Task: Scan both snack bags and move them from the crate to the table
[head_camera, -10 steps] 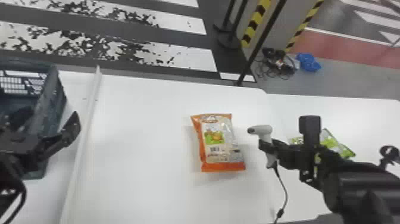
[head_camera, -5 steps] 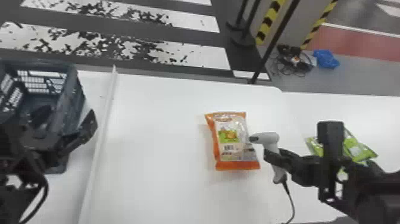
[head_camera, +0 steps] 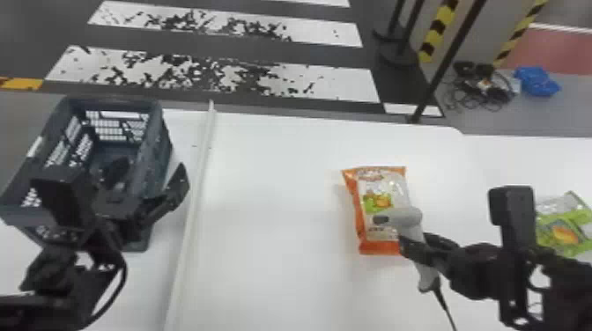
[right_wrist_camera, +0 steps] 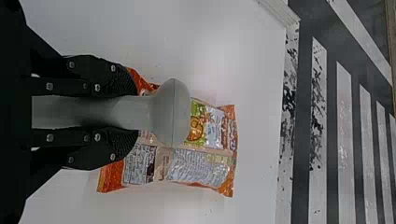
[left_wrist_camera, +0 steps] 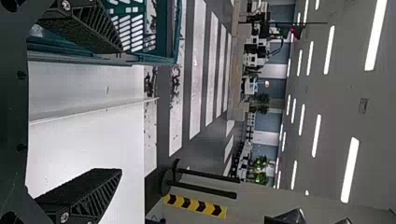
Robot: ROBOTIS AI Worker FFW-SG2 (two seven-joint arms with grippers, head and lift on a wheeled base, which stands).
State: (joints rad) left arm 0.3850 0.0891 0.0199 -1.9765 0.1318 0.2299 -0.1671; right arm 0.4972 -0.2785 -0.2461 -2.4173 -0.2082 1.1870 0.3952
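Note:
My right gripper [head_camera: 416,248] is shut on the grey scanner [head_camera: 409,224], whose head is over the lower right part of the orange snack bag [head_camera: 385,189] lying on the table [head_camera: 273,211]. In the right wrist view, the right gripper [right_wrist_camera: 125,112] grips the scanner [right_wrist_camera: 170,112] in front of the orange bag [right_wrist_camera: 205,161]. The green snack bag [head_camera: 564,233] lies at the right, partly behind the right arm. My left gripper [head_camera: 149,189] is by the crate's [head_camera: 154,136] near right side; in the left wrist view the left gripper [left_wrist_camera: 119,109] stands open, nothing between its fingers.
A thin white raised strip [head_camera: 189,229] runs across the table between the crate and the orange bag. The scanner's cable [head_camera: 445,303] trails toward the near edge. A dark pole [head_camera: 440,70] rises beyond the far edge.
The head view has shifted left, so the whole scene sits further right and more of the crate shows. The scanner in my right gripper has moved left, over the orange bag.

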